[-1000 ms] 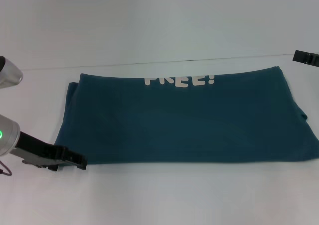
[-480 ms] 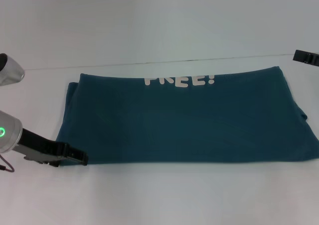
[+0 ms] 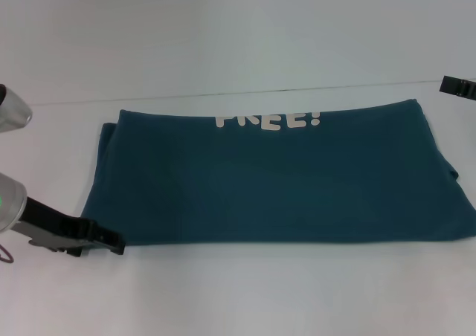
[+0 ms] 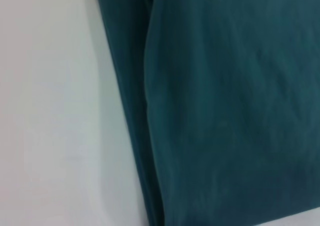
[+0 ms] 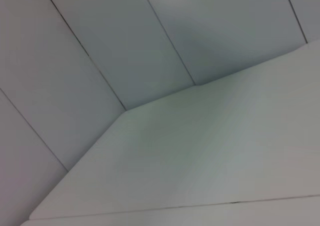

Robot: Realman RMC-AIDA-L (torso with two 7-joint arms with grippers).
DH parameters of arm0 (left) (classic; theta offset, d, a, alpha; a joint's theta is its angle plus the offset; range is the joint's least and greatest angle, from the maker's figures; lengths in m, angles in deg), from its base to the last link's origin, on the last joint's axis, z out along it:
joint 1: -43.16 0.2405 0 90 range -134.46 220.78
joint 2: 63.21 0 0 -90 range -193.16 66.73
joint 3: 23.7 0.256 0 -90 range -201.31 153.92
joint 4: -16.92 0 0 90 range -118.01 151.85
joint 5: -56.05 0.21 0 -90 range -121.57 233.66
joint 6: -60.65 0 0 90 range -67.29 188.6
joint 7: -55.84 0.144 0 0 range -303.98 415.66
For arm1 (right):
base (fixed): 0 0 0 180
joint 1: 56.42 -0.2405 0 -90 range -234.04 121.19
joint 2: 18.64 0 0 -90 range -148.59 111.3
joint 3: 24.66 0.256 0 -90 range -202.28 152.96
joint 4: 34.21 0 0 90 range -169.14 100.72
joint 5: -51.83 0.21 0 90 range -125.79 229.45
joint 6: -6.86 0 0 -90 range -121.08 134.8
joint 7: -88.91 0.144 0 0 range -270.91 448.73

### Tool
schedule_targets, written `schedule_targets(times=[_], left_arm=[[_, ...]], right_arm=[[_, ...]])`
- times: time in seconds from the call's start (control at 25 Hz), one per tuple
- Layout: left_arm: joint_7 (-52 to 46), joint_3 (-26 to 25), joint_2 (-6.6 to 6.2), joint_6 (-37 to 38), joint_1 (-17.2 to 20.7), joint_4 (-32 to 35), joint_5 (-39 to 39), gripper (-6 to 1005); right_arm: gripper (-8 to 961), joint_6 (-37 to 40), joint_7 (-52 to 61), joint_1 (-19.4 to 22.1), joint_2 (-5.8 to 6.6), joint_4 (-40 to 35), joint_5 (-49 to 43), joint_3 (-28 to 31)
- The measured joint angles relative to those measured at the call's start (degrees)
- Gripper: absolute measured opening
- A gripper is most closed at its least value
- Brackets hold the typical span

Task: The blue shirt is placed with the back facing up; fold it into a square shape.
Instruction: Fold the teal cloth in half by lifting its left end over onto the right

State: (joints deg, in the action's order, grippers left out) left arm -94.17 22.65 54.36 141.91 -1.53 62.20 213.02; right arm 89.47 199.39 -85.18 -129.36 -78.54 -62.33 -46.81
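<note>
The blue shirt (image 3: 275, 176) lies folded into a wide rectangle on the white table, with white "FREE!" lettering showing at its far edge. My left gripper (image 3: 111, 243) sits low on the table at the shirt's near left corner, just beside the cloth. The left wrist view shows the shirt's layered left edge (image 4: 225, 111). My right gripper (image 3: 457, 86) is only a dark tip at the right border, above and beyond the shirt's far right corner. The right wrist view shows only bare table and wall.
The white table (image 3: 238, 299) has bare surface in front of and to the left of the shirt. Its far edge (image 3: 223, 93) runs just behind the shirt, with a pale wall beyond.
My left gripper has drawn back slightly to the left and toward the near edge, away from the shirt's corner. The shirt and the right gripper have not moved.
</note>
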Motion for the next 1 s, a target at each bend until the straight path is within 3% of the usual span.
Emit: schedule_targets(times=[1.0], left_arm=[[-1.6, 0.1, 0.38, -3.0, -0.4, -0.1, 2.0, 877]], right_arm=[[905, 0.1, 0.0, 0.1, -0.19, 0.1, 0.1, 0.0]])
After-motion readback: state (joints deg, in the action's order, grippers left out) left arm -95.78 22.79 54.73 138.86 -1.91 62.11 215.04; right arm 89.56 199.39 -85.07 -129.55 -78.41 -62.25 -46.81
